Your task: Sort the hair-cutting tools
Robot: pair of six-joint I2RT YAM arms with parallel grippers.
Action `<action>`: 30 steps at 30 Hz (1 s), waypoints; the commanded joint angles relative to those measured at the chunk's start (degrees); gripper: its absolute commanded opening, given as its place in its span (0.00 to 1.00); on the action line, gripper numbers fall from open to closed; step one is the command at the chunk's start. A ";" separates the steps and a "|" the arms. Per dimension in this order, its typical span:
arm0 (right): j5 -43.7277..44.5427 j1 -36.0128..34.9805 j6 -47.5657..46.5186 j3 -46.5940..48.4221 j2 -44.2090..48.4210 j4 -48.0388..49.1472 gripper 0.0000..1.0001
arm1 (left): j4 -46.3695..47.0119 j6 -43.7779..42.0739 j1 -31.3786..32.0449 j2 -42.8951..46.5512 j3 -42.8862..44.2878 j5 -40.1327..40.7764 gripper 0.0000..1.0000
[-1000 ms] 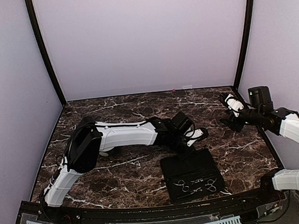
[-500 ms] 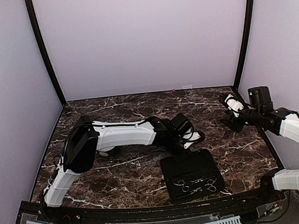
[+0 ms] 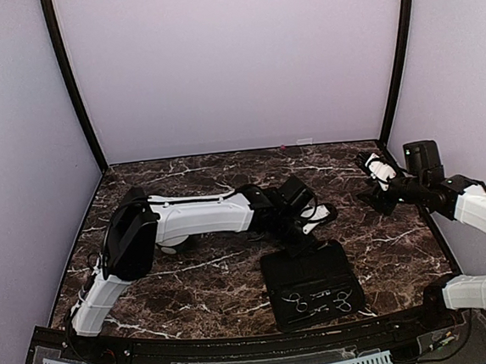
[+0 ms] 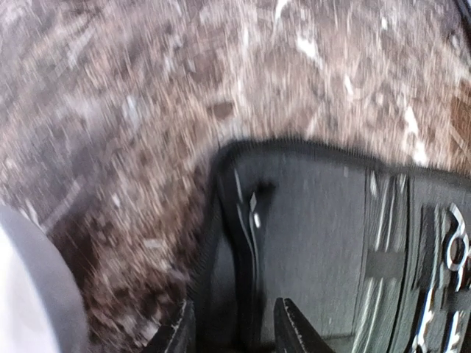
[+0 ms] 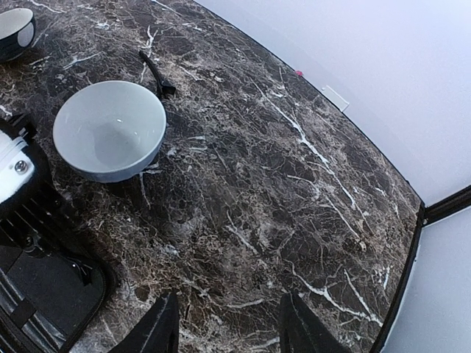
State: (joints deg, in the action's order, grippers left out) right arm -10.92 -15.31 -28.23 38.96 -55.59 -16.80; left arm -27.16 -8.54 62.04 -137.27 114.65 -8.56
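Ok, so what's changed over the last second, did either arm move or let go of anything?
The left gripper, at the far edge of the black case, has opened from shut and barely shifted. A slim tool lies in the case between its fingers, just released. The right gripper, the case and the scissors in it stayed put.

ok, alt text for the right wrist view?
An empty white bowl sits on the dark marble table, a slim dark tool lying by its rim. The right gripper hangs open and empty at the bottom edge; a second bowl clips the top-left corner, a black case the bottom-left.
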 commanded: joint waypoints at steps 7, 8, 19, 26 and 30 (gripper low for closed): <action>-0.86 0.30 -0.50 -0.55 0.66 0.72 0.47 | 5.62 2.01 -0.15 -3.31 4.28 -4.05 0.40; -0.84 0.33 -0.53 -0.57 0.60 0.71 0.47 | 5.70 2.03 -0.15 -3.48 4.36 -4.67 0.40; -1.27 0.29 -0.64 -0.59 0.19 0.63 0.47 | 5.86 1.60 -0.10 -4.50 4.06 -3.56 0.29; -1.19 0.34 -0.69 -0.58 -0.02 0.54 0.47 | 5.28 0.40 -0.08 -3.89 4.06 -4.25 0.15; -1.12 0.29 -0.77 -0.68 0.05 0.54 0.47 | 2.83 -0.74 -0.12 -2.73 2.87 -5.92 0.16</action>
State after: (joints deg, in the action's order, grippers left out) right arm -11.66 -15.31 -28.51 38.96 -55.61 -16.91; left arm -20.88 -7.94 61.52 -142.08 117.95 -11.42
